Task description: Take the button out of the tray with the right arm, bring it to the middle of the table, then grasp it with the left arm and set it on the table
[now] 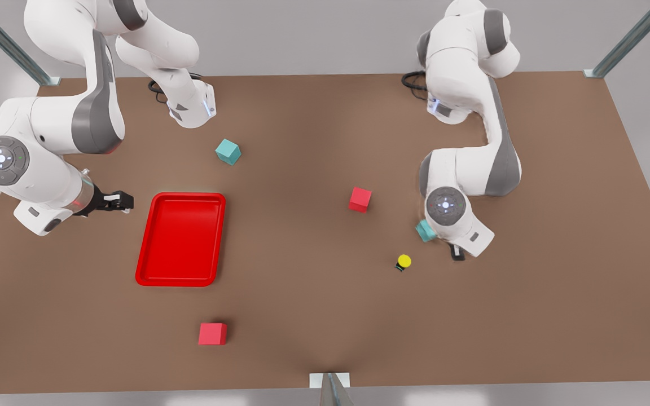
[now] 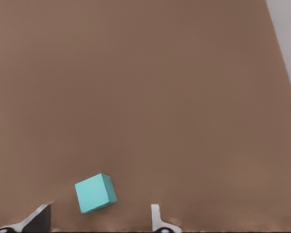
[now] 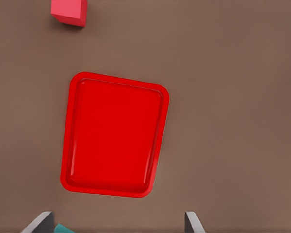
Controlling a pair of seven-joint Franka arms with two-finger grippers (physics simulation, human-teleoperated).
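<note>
Yellow-capped, the button (image 1: 403, 262) sat on the table (image 1: 302, 316), well outside the tray (image 1: 150, 279) (now bare). Left gripper (image 1: 456, 252) hung spread beside it, right gripper (image 1: 115, 201) parted near the tray; both should retreat upward, touching nothing.

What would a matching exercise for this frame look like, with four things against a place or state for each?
Things:
1. button
2. tray
3. left hand
4. right hand

Places or states:
A. empty, in the front view's left half
B. upright on the bare table, outside the tray, yellow cap up
C. open, beside a teal cube
D. open, just off the tray's rim on the front view's left

Pairs: 1-B, 2-A, 3-C, 4-D
</note>
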